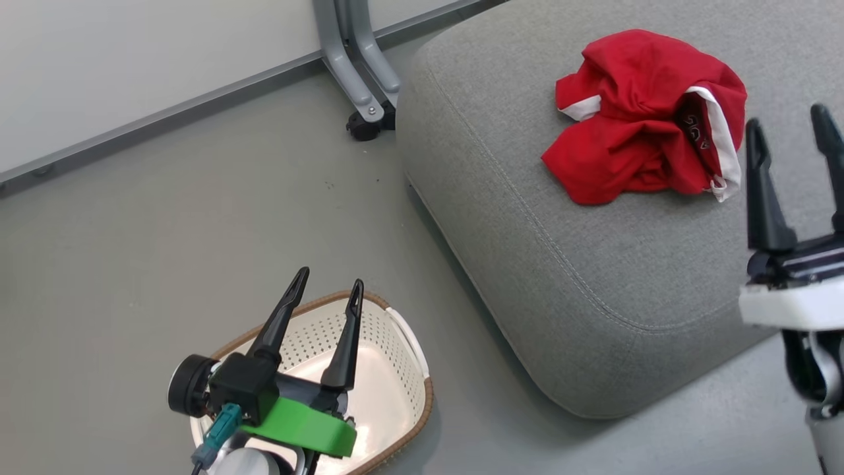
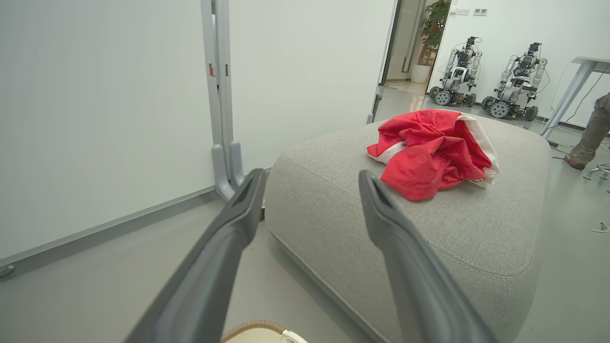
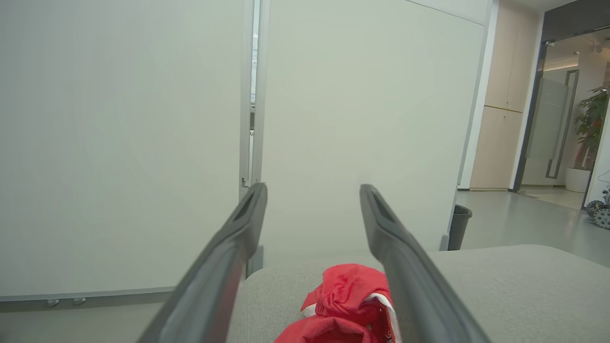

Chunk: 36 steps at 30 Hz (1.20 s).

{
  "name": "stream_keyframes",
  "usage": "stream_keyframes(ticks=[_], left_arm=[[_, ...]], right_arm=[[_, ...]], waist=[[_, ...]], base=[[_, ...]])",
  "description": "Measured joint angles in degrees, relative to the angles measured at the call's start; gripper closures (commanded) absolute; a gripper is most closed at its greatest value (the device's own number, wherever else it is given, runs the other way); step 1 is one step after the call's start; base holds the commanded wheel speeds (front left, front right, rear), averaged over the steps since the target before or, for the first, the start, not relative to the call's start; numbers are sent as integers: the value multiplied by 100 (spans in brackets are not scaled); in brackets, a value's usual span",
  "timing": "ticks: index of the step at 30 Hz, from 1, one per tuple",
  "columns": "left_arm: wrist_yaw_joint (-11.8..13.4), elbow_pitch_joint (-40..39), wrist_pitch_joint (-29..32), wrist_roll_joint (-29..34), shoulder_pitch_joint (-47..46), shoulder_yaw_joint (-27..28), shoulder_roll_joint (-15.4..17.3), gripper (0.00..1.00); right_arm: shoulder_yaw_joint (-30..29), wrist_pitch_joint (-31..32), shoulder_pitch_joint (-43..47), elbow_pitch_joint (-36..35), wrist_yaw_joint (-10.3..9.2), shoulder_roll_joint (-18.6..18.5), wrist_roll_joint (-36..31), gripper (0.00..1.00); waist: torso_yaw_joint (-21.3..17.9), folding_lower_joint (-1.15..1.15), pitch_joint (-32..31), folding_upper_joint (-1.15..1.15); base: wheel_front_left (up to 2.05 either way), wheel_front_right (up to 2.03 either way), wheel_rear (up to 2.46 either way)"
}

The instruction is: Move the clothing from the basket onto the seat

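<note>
Clothing (image 1: 643, 119) lies as one crumpled red heap with white trim in the upper right of the head view. It rests on the grey seat (image 1: 560, 277), well apart from the basket (image 1: 386, 343), which stands on the floor (image 1: 198, 231) at the lower left. What I can see of the basket's inside is bare, though my left gripper (image 1: 330, 277) hangs over it and hides part of the bottom. That gripper's fingers are spread wide and carry nothing. The right gripper (image 1: 786, 115), at the right edge just beside the heap, is likewise wide and empty. I judge the transfer still to be done. I cannot tell whether the heap is one garment or two, but what is left is to pick up the heap and put it in the basket.
</note>
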Motion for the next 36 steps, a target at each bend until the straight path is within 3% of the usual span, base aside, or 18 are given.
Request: stream_keyframes(ticks=[8, 19, 36], left_arm=[[0, -21, 0, -75, 138, 102, -10, 0], [20, -26, 0, -376, 499, 561, -11, 0], [183, 29, 0, -414, 708, 894, -14, 0]], right_arm=[[110, 1, 811, -488, 0, 480, -169, 0], [352, 1, 1398, -459, 0, 657, -387, 0], [660, 1, 1592, -225, 0, 881, -519, 0]], waist=[[351, 0, -131, 0], [1181, 0, -323, 0], [2476, 0, -598, 0]], base=[[0, 0, 0], [0, 0, 0], [0, 0, 0]])
